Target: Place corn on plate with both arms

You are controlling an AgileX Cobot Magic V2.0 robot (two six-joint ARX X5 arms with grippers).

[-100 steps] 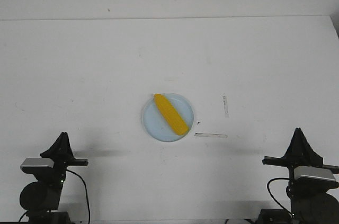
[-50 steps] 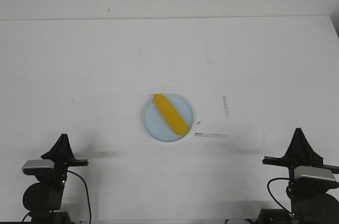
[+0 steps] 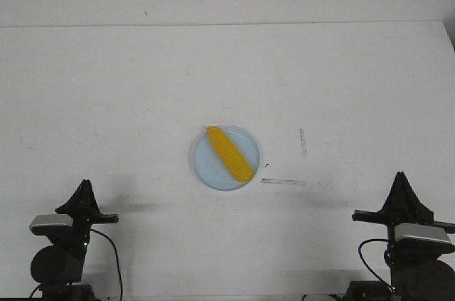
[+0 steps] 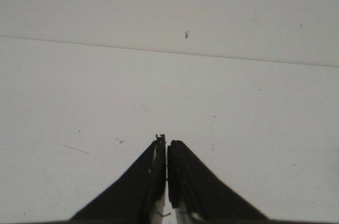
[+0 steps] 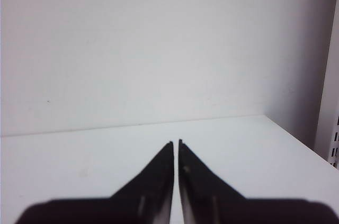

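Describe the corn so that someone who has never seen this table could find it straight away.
Start at the wide white table and go to the round pale light-blue plastic plate near its middle, between the two parked arms. Lying slantwise across that plate is the bumpy bright yellow-orange toy corn cob. It is the only brightly coloured thing there; beside the plate are only faint tape marks.

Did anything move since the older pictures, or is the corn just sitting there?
Almost nothing moved. The left gripper sank a tiny bit at the start and has been still since. The corn lies slantwise on the plate, just as before. The right gripper kept its place too. Both sets of jaws are shut and empty, and nothing was picked up or let go.
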